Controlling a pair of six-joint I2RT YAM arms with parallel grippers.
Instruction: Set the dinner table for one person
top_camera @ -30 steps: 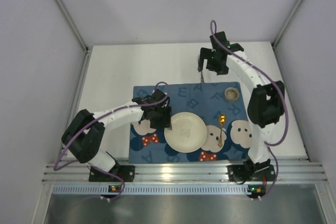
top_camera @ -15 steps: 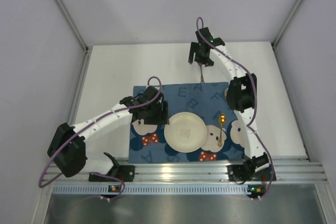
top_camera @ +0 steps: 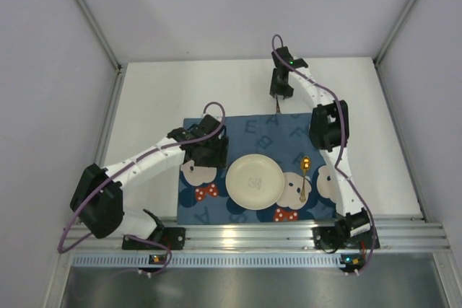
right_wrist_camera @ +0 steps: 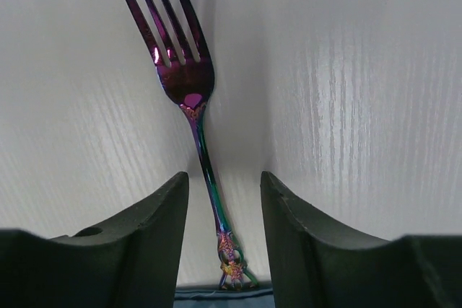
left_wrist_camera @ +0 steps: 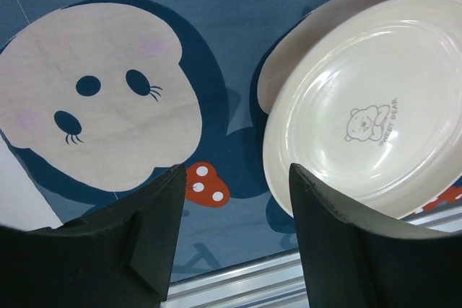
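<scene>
Left gripper (left_wrist_camera: 234,178) hangs low over the placemat (left_wrist_camera: 216,27), fingers apart, nothing in them; plate (left_wrist_camera: 368,106) sits just off its right finger, on the mat. Spoon (top_camera: 304,171) lies on the mat on the plate's other side, well away from that hand. Farther out, right gripper (right_wrist_camera: 220,185) is open too, poised over the fork (right_wrist_camera: 189,84), handle running between its fingers, tines pointing away from the wrist. Fork lies flat on the bare dinner table (right_wrist_camera: 346,106), handle end right at the mat's far edge. Looks like the pick-up step, approx halfway thru the setting. To do it well: drop straight down, fingertips right to the surface, square the wrist w/ the slightly skewed handle, pinch mid-handle. Thin, shiny metal, so prob slippery; close firmly before lifting
</scene>
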